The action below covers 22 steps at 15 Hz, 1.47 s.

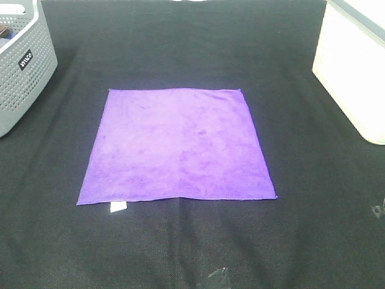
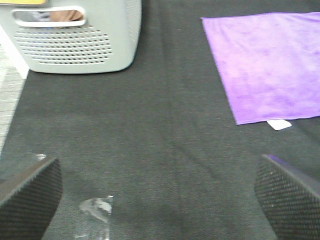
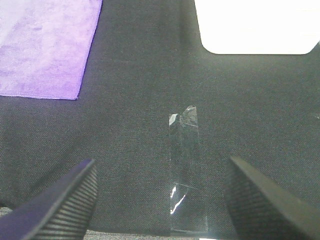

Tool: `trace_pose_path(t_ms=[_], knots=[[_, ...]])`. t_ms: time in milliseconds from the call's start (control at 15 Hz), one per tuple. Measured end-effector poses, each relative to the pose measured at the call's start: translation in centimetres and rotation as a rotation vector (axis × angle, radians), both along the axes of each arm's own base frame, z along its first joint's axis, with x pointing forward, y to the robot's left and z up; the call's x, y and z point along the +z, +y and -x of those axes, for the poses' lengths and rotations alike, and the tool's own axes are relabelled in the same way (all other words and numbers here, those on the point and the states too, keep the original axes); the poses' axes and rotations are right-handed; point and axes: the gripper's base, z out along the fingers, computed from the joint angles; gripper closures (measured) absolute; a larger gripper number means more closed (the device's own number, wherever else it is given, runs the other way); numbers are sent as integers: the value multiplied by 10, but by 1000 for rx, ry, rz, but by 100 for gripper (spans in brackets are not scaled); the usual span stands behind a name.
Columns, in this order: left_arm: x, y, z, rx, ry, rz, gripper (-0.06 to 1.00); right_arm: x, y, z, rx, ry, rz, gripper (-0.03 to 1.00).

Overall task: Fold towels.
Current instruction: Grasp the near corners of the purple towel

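Observation:
The bright purple towel (image 1: 178,144) lies flat and unfolded in the middle of the black table cloth, with its small white tag (image 1: 118,207) at the near left corner. Neither arm shows in the exterior high view. In the left wrist view the towel (image 2: 267,65) and its tag (image 2: 279,124) lie well ahead of my left gripper (image 2: 160,200), which is open and empty. In the right wrist view one corner of the towel (image 3: 45,47) lies ahead of my right gripper (image 3: 160,200), which is also open and empty.
A grey perforated basket (image 1: 21,66) stands at the back left; it also shows in the left wrist view (image 2: 75,40). A white bin (image 1: 355,66) stands at the back right and shows in the right wrist view (image 3: 252,25). Clear tape strips (image 3: 184,170) lie on the cloth.

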Motion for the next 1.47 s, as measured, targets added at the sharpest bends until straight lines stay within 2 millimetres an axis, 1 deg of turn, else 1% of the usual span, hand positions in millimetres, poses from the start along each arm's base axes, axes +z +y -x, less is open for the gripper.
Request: trace_pose_path(t_ms=[600, 667, 733, 867, 933, 1467], knots=[[0, -1, 0, -4, 0, 10, -5, 0, 0, 0, 0, 0, 0, 27], [0, -1, 0, -4, 0, 11, -5, 0, 0, 0, 0, 0, 0, 25], [0, -1, 0, -5, 0, 12, -5, 0, 0, 0, 0, 0, 0, 19], [0, -1, 0, 4, 0, 12, -5, 0, 0, 0, -2, 0, 3, 6], [0, -1, 0, 18, 0, 12, -5, 0, 0, 0, -2, 0, 2, 4], [0, -1, 0, 30, 0, 12, -5, 0, 0, 0, -4, 0, -2, 2]])
